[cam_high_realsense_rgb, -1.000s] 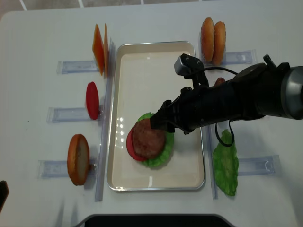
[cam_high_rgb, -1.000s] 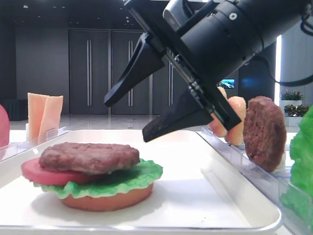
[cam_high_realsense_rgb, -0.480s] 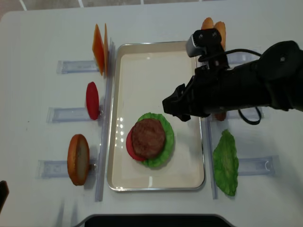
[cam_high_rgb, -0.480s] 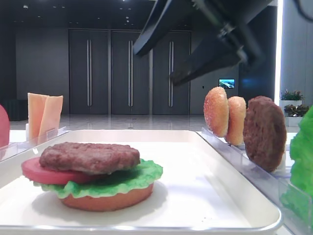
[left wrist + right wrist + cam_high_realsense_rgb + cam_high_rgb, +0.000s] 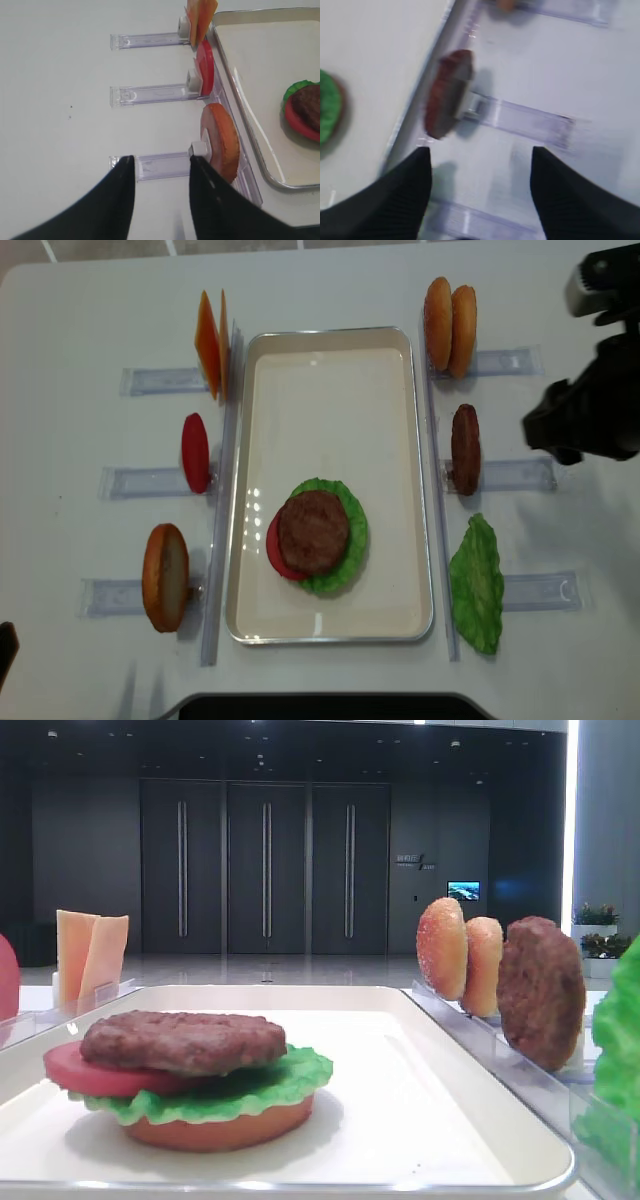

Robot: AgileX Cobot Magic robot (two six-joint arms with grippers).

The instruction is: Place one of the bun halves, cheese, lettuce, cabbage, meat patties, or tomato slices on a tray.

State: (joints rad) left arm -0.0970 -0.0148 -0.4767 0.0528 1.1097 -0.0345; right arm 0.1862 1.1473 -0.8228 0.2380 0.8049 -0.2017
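The big white tray point(image 5: 330, 360) holds a bun base, lettuce, tomato and a brown patty point(image 5: 313, 531). Cheese and a top bun wait. Both arms' black fingers point(image 5: 480, 195) point(image 5: 157, 200) are open, holding nothing.

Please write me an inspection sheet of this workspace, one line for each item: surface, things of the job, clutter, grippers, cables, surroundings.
Surface: white table, bare between the clear racks.
Job's things: white tray holds a stack, from bottom up: bun base, lettuce, tomato slice, meat patty. Standing in racks: cheese, second tomato slice, bun half, two bun halves, second patty; a loose lettuce leaf.
Clutter: nothing seen.
Grippers: right gripper open, empty, over the racks right of the tray; left gripper open, empty, beside the bun half.
Cables: nothing seen.
Surroundings: dark hall with tall doors.
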